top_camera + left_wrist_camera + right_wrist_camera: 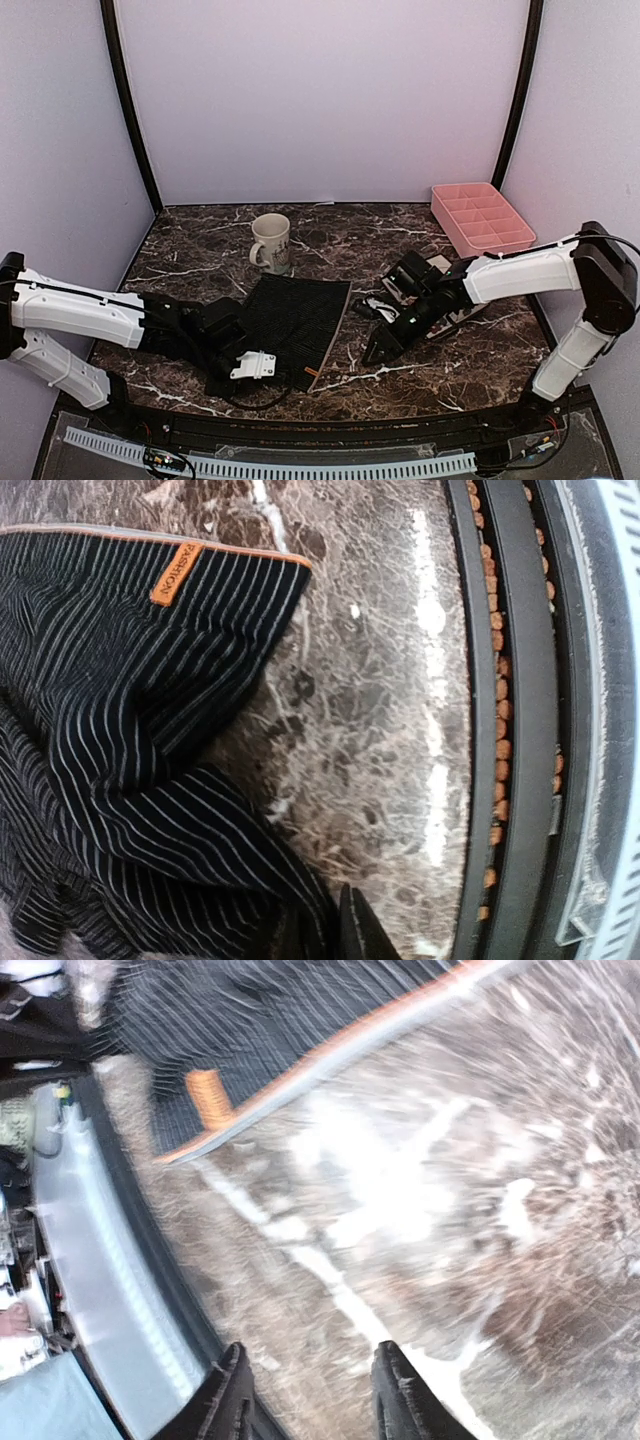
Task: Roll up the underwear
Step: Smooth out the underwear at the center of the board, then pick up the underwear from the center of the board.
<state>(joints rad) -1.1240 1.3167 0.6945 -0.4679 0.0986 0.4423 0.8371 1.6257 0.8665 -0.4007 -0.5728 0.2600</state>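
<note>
My left tool point(335, 935) is cut off at the black underwear point(295, 315); I cannot tell its grip. My blurred right tool point(315, 1400) stands parted, empty, over the desk point(430, 370).

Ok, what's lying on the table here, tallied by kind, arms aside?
Mug: 1
Black striped garment: 1
Pink divided tray: 1
Pale thing, mostly hidden, kind unclear: 1
Total: 4

Setting: you are working in a lab-type robot test cell. Evidence: plain pale walls point(320, 100) at 9, 12 and 3 o'clock; black corner posts point(130, 110); marble-pattern bench point(400, 230); slotted cable duct point(300, 468) at 6 o'clock; mug point(270, 242) and pink divided tray point(482, 217) as props.
</note>
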